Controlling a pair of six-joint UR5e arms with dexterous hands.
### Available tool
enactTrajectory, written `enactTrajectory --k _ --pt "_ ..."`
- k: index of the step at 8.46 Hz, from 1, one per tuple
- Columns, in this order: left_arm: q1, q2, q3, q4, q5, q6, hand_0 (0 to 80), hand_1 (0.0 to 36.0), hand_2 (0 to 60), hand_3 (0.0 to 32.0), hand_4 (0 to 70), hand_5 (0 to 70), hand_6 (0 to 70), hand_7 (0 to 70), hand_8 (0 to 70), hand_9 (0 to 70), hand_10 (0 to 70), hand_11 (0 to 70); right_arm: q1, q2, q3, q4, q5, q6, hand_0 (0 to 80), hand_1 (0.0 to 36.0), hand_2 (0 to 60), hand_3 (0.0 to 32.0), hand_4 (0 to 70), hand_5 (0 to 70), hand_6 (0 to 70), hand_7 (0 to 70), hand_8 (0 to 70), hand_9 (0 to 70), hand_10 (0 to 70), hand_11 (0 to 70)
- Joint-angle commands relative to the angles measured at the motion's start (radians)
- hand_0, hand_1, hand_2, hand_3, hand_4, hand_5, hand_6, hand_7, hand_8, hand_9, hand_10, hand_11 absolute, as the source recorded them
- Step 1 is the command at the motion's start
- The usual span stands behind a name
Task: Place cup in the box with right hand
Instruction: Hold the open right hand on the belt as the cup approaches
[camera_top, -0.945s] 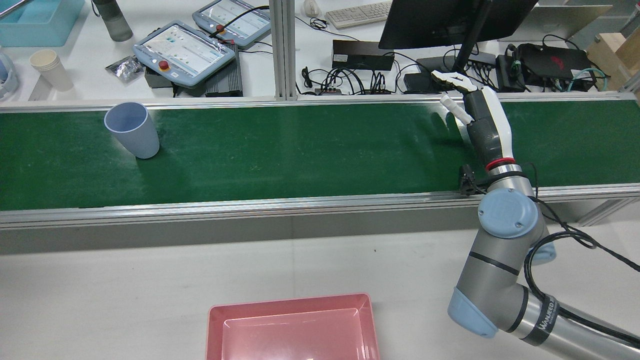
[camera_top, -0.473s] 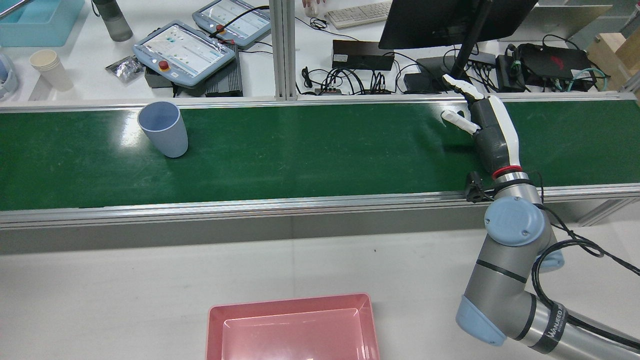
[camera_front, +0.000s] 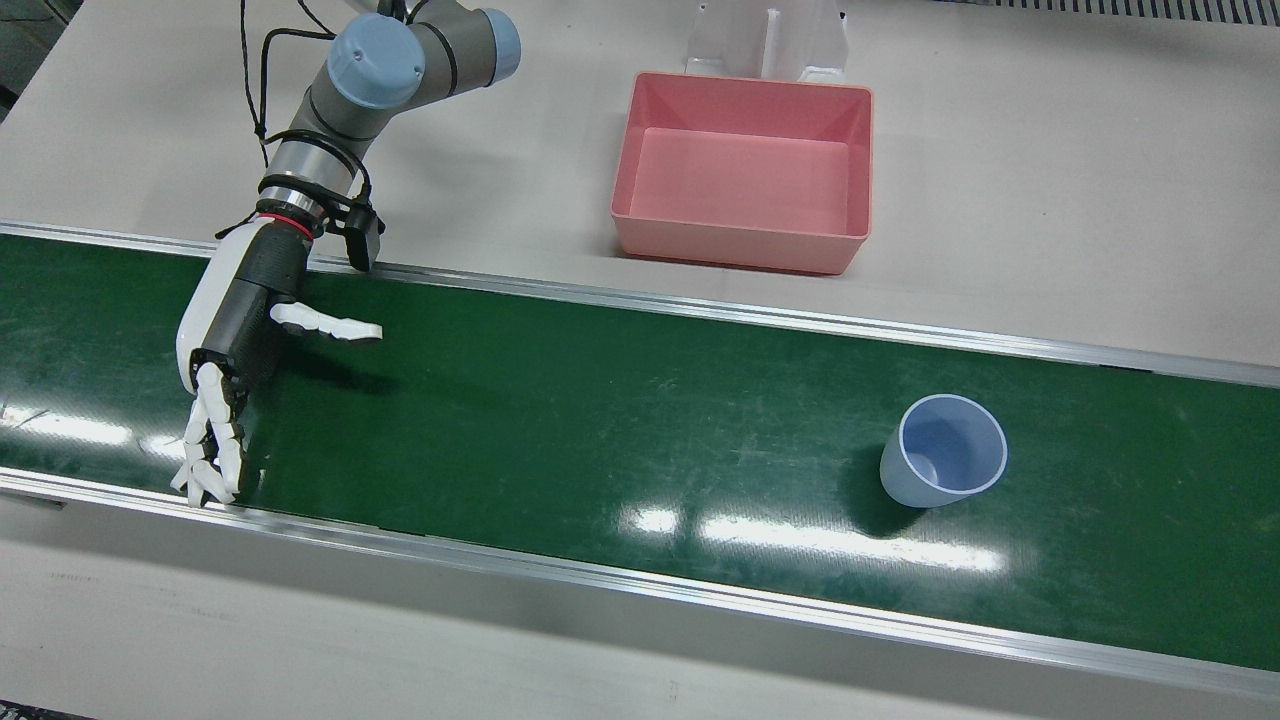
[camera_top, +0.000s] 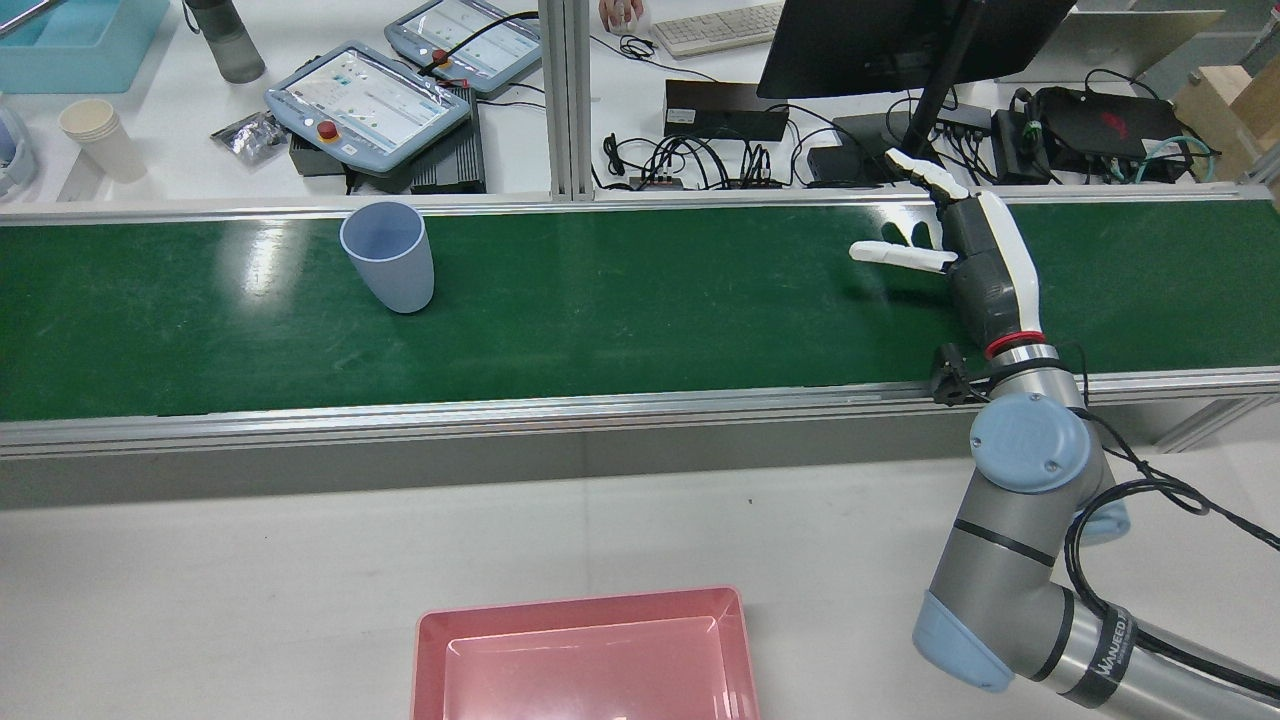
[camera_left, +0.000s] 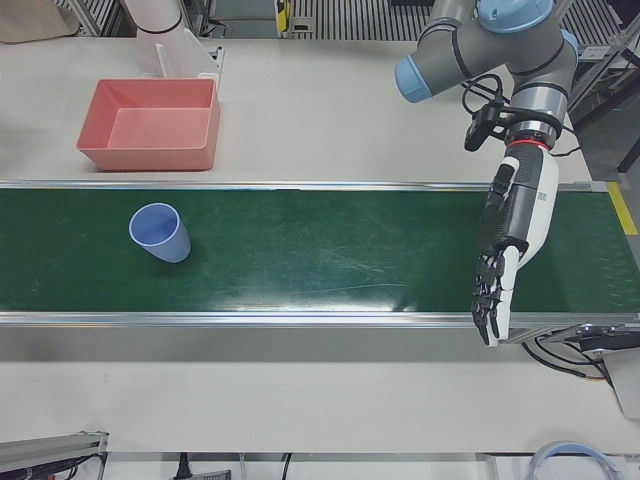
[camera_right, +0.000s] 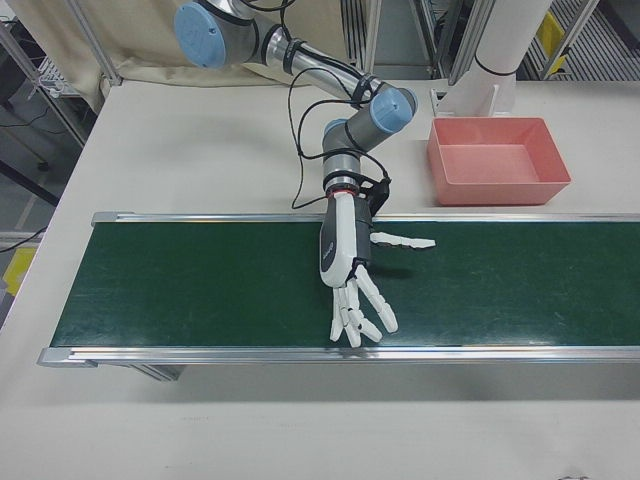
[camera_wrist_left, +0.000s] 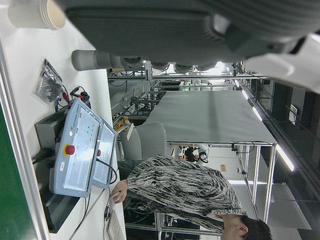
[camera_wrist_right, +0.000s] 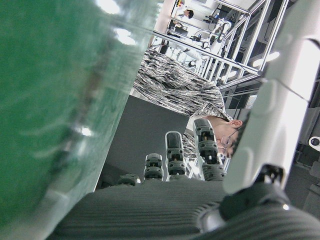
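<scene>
Presumably the cup (camera_front: 943, 451) is light, rigid, smooth plastic, best gripped around its mid-wall. It stands upright, well apart from the empty, wide-spread right hand (camera_front: 232, 345), out along the belt (camera_front: 600, 420) on the thumb's side.

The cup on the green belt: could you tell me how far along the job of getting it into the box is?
Nothing is finished yet. The blue cup stands upright on the green belt, untouched, well apart from the right hand. In hand: that hand hovers over the belt, open, fingers spread, holding nothing. Left: reach the cup, grasp it, carry it to the empty pink box on the table and release it.
</scene>
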Motion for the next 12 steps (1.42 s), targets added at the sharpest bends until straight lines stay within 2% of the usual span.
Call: enactTrajectory --k 1,2,3,4,6,9,12 --pt "0.0 0.0 0.0 -0.001 0.0 0.0 0.0 0.0 0.0 0.0 0.0 0.0 0.0 0.0 0.0 0.0 0.0 0.0 -0.001 -0.003 -0.006 -0.001 0.0 -0.002 57.1 23.8 1.7 0.0 3.9 6.9 7.9 29.7 5.6 13.0 0.0 0.0" --pt "0.0 0.0 0.0 0.001 0.0 0.0 0.0 0.0 0.0 0.0 0.0 0.0 0.0 0.0 0.0 0.0 0.0 0.0 -0.001 -0.003 -0.006 -0.001 0.0 -0.002 56.1 22.8 1.1 0.0 4.8 6.6 7.9 29.9 5.5 13.1 0.0 0.0" --pt "0.0 0.0 0.0 -0.001 0.0 0.0 0.0 0.0 0.0 0.0 0.0 0.0 0.0 0.0 0.0 0.0 0.0 0.0 -0.001 -0.002 -0.006 -0.001 0.001 -0.004 57.7 24.0 1.0 0.0 4.4 7.1 8.0 29.9 5.6 13.2 0.0 0.0" --pt "0.0 0.0 0.0 -0.001 0.0 0.0 0.0 0.0 0.0 0.0 0.0 0.0 0.0 0.0 0.0 0.0 0.0 0.0 -0.001 -0.003 -0.006 -0.001 0.001 -0.002 53.9 20.9 1.3 0.0 5.5 6.0 7.8 30.0 5.3 13.0 0.0 0.0" --pt "0.0 0.0 0.0 -0.001 0.0 0.0 0.0 0.0 0.0 0.0 0.0 0.0 0.0 0.0 0.0 0.0 0.0 0.0 -0.001 0.0 -0.006 -0.001 0.001 -0.004 52.1 19.1 1.7 0.0 6.6 5.4 7.8 31.2 5.2 13.2 0.0 0.0" --pt "0.0 0.0 0.0 -0.001 0.0 0.0 0.0 0.0 0.0 0.0 0.0 0.0 0.0 0.0 0.0 0.0 0.0 0.0 -0.018 0.017 0.0 -0.001 0.0 -0.007 51.9 18.5 1.6 0.0 7.6 5.2 7.9 31.8 5.3 13.5 0.0 0.0" --pt "0.001 0.0 0.002 -0.001 0.0 0.0 0.0 0.0 0.0 0.0 0.0 0.0 0.0 0.0 0.0 0.0 0.0 0.0 -0.041 0.029 0.002 -0.001 0.007 -0.011 52.0 18.9 1.4 0.0 5.6 5.4 7.8 31.4 5.3 13.3 0.0 0.0"
